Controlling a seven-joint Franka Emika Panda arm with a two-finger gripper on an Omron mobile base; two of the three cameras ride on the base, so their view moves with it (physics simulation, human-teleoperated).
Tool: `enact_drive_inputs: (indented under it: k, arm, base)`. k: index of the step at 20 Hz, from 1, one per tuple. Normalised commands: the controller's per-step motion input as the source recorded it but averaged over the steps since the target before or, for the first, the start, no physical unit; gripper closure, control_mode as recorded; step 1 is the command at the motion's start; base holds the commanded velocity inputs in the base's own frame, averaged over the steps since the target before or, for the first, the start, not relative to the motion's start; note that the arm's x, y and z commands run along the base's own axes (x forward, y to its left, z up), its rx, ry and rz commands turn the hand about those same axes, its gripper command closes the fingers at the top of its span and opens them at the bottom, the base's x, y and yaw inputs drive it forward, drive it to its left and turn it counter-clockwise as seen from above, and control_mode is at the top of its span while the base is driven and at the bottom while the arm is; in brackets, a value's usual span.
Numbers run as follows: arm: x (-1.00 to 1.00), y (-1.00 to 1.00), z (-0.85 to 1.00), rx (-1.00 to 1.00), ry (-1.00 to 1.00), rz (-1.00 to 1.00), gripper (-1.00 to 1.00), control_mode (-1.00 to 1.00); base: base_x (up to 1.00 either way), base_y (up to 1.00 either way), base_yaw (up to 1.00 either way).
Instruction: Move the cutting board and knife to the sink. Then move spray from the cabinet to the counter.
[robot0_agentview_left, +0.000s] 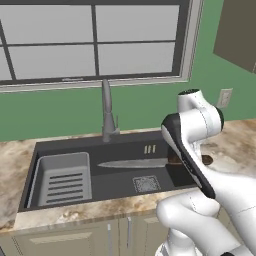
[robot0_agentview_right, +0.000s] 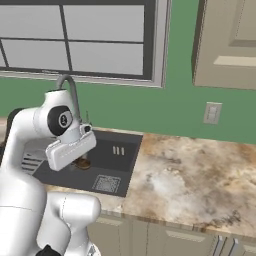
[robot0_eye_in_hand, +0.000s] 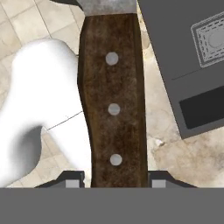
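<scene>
My gripper is shut on the knife, clamping its dark brown riveted handle between the two fingers. The silver-grey blade lies level over the middle of the sink, pointing left toward the ribbed rack insert. My own forearm hides most of the handle in the left base view. From the right, the hand hovers over the basin with a bit of brown handle under it. Cutting board and spray are out of view.
A tall grey faucet stands behind the basin, and a square drain sits in its floor. The marble counter stretches to the right of the sink. A wall cabinet hangs at the upper right, door closed.
</scene>
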Motion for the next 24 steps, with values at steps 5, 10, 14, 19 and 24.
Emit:
enact_drive_inputs:
  k: [5, 10, 14, 19, 24]
  arm:
    - [0.24, -0.03, -0.14, -0.03, 0.01, 0.01, 1.00, -1.00]
    - [0.30, -0.11, -0.14, -0.05, 0.02, -0.03, 1.00, -1.00]
    - [0.22, -0.06, -0.13, -0.05, 0.04, -0.11, 1.00, -1.00]
    - [0.19, 0.00, -0.15, -0.06, 0.00, -0.21, 1.00, -1.00]
    - [0.16, 0.00, -0.21, -0.05, 0.02, -0.12, 1.00, -1.00]
  base:
    - [0.00, 0.00, 0.00]
    - [0.00, 0.00, 0.00]
    - [0.00, 0.00, 0.00]
    - [0.00, 0.00, 0.00]
    - [0.00, 0.00, 0.00]
